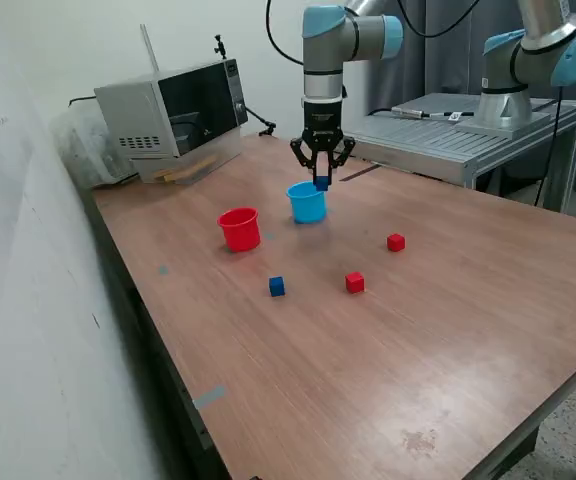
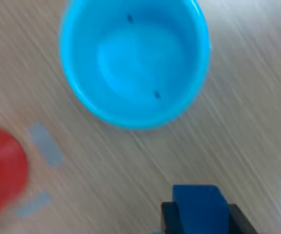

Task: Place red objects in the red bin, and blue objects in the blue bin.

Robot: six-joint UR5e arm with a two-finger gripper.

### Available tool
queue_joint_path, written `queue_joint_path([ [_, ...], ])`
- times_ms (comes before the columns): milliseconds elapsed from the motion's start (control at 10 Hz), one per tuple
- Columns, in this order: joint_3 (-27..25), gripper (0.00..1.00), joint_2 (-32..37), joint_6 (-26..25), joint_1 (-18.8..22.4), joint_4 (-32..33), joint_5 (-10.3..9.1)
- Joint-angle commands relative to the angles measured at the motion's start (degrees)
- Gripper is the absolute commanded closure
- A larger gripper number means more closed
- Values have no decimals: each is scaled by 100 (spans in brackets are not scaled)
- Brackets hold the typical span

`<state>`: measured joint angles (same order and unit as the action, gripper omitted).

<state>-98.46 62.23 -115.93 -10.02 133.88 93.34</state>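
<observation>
Clamped blue cube point(image 2: 199, 207) in end effector point(image 1: 321, 180) hangs near blue cup point(image 1: 307, 203).

The arm point(image 1: 324, 60) hangs straight down from its bent elbow, wrist vertical; the gripper point(image 1: 321, 181) points at the table with its 2 fingers point(image 1: 301, 152) closed around a small dark-blue cube point(image 1: 321, 183), held above the tabletop.

Jaws hold blue cube point(image 1: 321, 183) near blue cup point(image 1: 307, 203).
</observation>
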Motion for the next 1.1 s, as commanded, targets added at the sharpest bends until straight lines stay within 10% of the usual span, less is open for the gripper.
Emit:
queue_joint_path([
  [0, 3, 100, 175, -61, -702, -327, 61],
  [400, -252, 100, 158, 1, -888, -548, -167],
  [500, -252, 0, 158, 62, -897, -539, -498],
  [1000, -410, 0, 324, -508, 250, -547, -528],
])
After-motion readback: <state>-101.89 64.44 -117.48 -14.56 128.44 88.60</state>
